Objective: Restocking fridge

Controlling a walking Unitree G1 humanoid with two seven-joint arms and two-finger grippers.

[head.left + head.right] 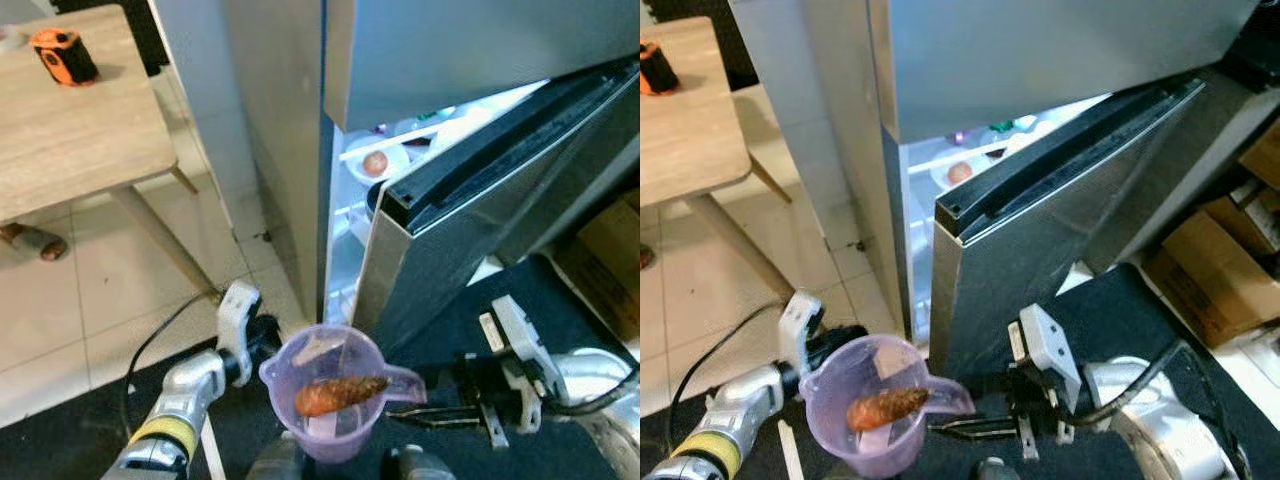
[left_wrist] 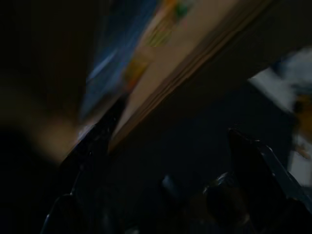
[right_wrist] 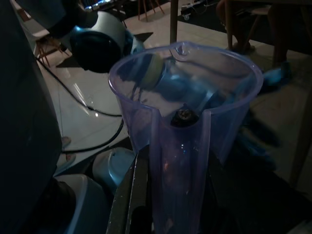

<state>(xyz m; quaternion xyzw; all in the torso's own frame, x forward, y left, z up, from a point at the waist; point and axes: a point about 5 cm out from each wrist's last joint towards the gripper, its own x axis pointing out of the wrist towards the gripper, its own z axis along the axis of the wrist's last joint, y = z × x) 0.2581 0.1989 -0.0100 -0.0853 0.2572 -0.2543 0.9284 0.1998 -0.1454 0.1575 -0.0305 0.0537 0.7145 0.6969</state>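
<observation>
Fridge (image 1: pixel 300 150) standing ajar | our right gripper (image 1: pixel 425 408) pinching jug (image 1: pixel 335 395) handle | we are seeing left gripper (image 2: pixel 165 161) fingers spread

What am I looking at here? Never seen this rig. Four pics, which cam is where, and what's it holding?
It's a humanoid robot restocking a fridge. The two eye views come from a head camera looking down; each wrist view looks along one gripper's black fingers. The right gripper holds a clear purple measuring jug by its handle, with a brown-orange food item, possibly a carrot, inside. The left gripper sits beside the jug; its wrist view is dark and blurred. Ahead, the fridge has its door ajar, showing lit shelves. A wooden table stands to the left.
</observation>
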